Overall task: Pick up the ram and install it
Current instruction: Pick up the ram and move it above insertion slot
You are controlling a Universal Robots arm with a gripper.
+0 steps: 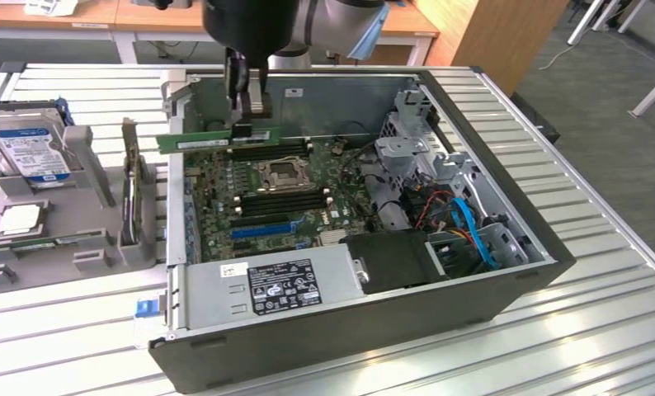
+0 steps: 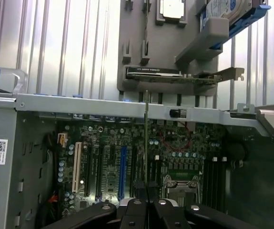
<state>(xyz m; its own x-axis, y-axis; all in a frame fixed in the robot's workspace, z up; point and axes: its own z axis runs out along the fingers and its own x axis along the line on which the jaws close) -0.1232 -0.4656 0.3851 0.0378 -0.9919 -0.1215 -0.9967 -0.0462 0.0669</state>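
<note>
The ram (image 1: 212,139) is a long, flat green stick held level and on edge. It hangs well above the open computer case (image 1: 339,338), reaching over its rim on the exterior view's left. My gripper (image 1: 242,125) comes straight down from above and is shut on the stick's upper edge, near the end on the exterior view's right. In the wrist view the ram (image 2: 146,138) appears edge-on as a thin line running out from my gripper (image 2: 147,188) over the board. The stick looks clear of the slots, not seated in one.
The processor socket (image 1: 280,174) lies mid-board, with more black slots (image 1: 281,200) on its near side. A power supply (image 1: 272,285) fills the case's near end, and drive cages and cables (image 1: 459,223) line the exterior view's right. A grey holder (image 1: 41,247) outside the case carries a hard drive (image 1: 30,148), a silver chip (image 1: 20,219) and an upright card (image 1: 132,194).
</note>
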